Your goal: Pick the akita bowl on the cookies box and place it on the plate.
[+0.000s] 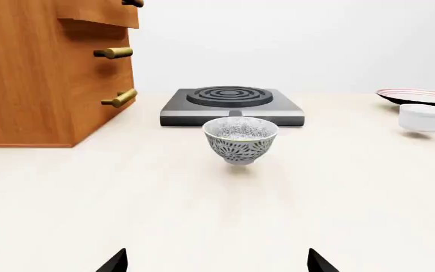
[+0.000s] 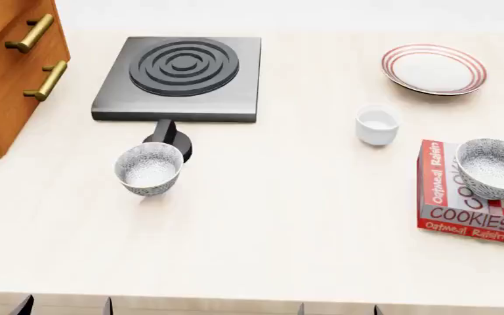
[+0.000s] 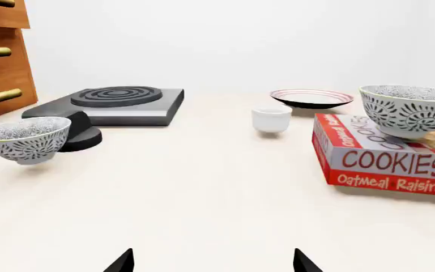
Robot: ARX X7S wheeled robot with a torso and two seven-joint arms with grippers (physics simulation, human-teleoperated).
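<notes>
The akita bowl (image 2: 495, 167) (image 3: 410, 110), white with a dark floral pattern, stands upright on the red and white cookies box (image 2: 462, 207) (image 3: 387, 164) at the table's right edge. The plate (image 2: 433, 68) (image 3: 311, 98) with red rings lies further back on the right. My right gripper (image 3: 213, 262) (image 2: 338, 310) is open and empty at the near table edge, well short of the box. Over at the near left edge, my left gripper (image 1: 217, 262) (image 2: 63, 305) also stands open with nothing in it. It faces a second patterned bowl (image 1: 239, 138) (image 2: 150, 168) on the table.
A small plain white cup (image 2: 377, 124) (image 3: 271, 118) stands between box and plate. A grey hotplate (image 2: 182, 75) with a black knob (image 2: 170, 137) sits at the back left. A wooden drawer cabinet (image 2: 7, 59) with brass handles fills the far left.
</notes>
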